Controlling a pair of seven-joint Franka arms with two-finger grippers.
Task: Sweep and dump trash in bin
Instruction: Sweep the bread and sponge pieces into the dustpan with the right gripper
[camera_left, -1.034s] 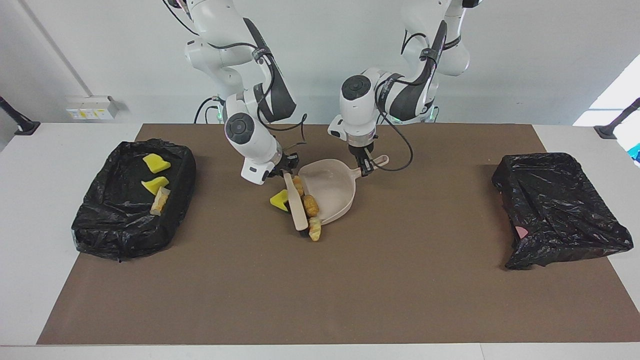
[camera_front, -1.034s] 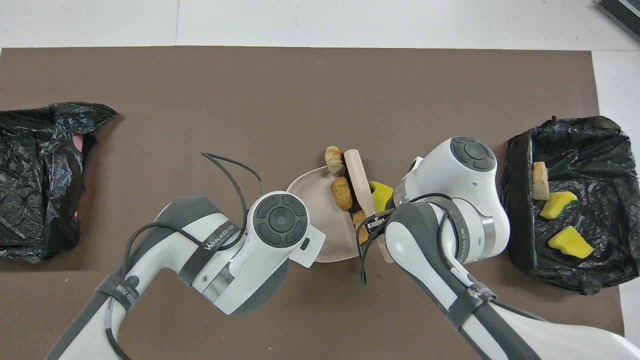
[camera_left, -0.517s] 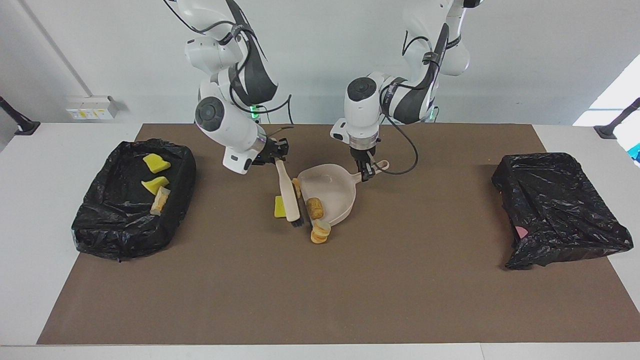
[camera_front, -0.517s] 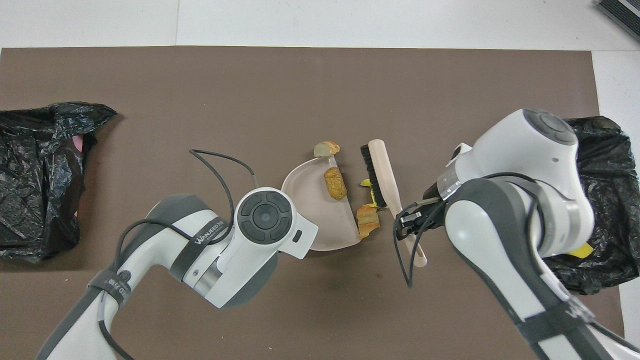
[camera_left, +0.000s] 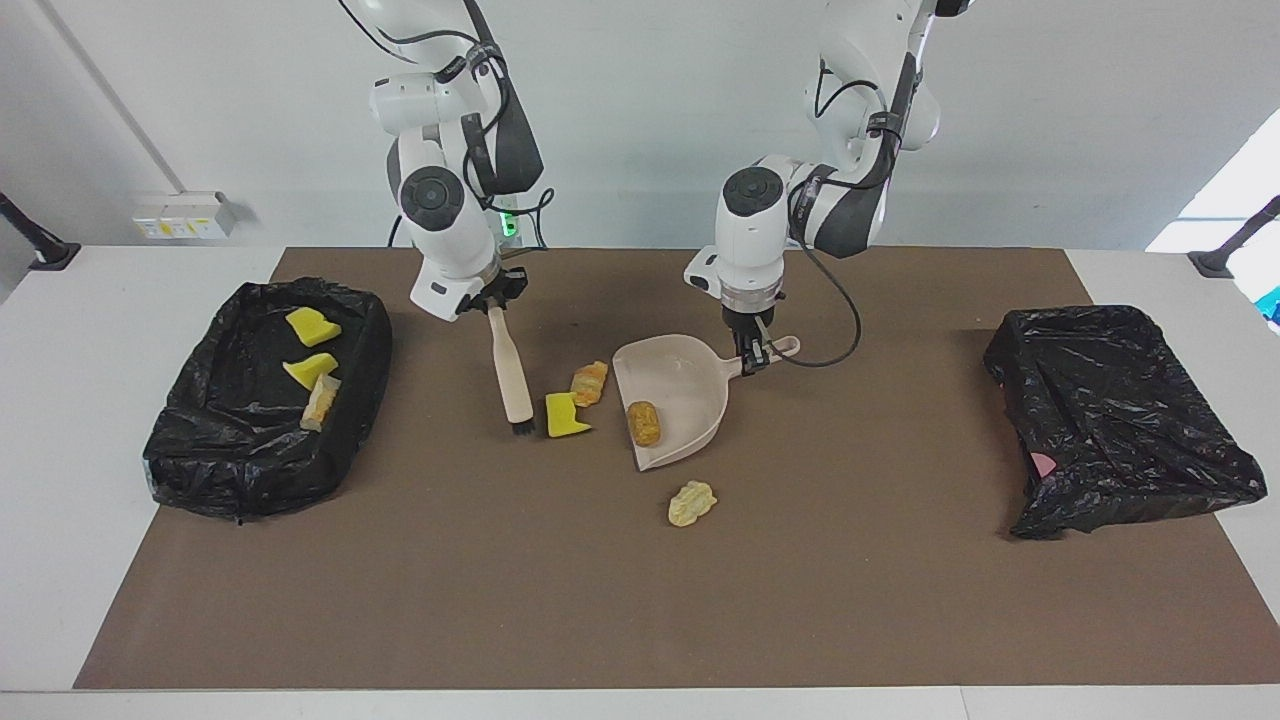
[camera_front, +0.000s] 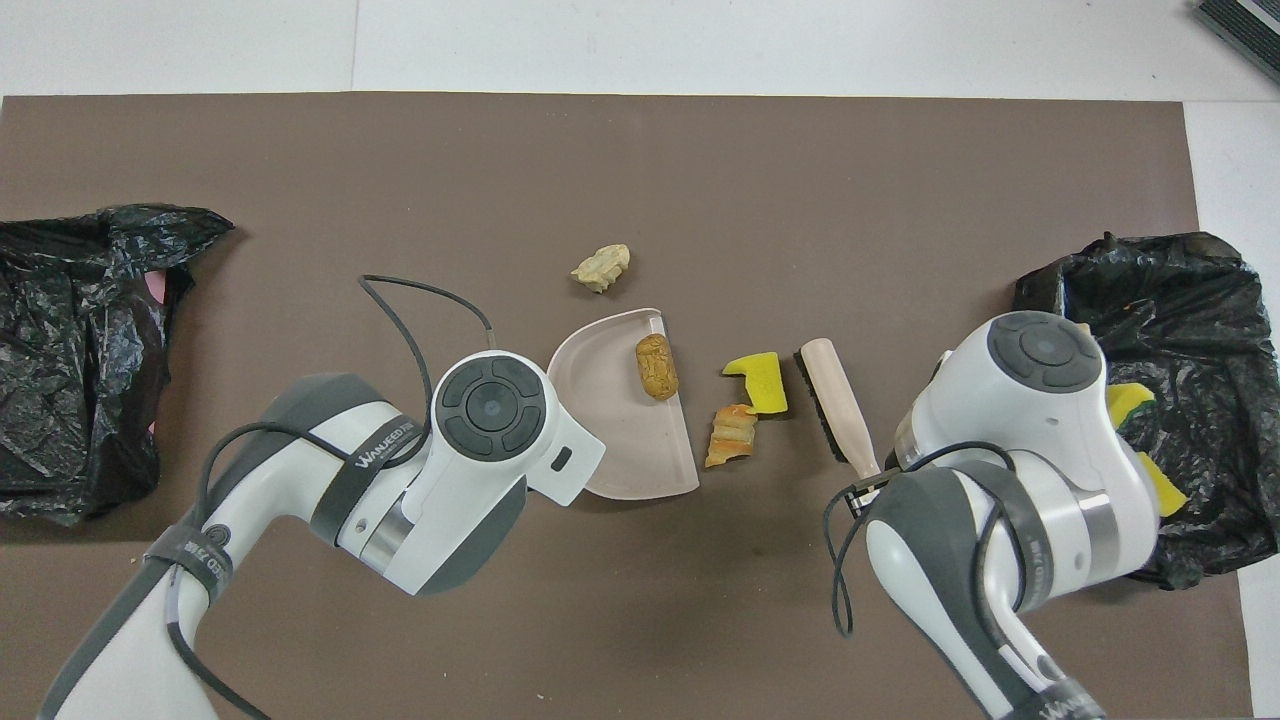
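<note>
- Facing view: the brush (camera_left: 508, 367) handle is being grasped by the right gripper (camera_left: 494, 303); the dustpan (camera_left: 676, 399) handle is being grasped by the left gripper (camera_left: 757, 357).
- One tan lump (camera_left: 643, 422) is being carried in the dustpan near the mat's (camera_left: 640, 600) middle.
- Overhead view: a yellow chunk (camera_front: 760, 380) and an orange lump (camera_front: 731, 448) are lying between brush (camera_front: 836, 410) and dustpan (camera_front: 620, 440); a pale lump (camera_front: 601, 267) is lying farther out.
- Three pieces are lying in the lined bin (camera_left: 262, 397) at the right arm's edge.
</note>
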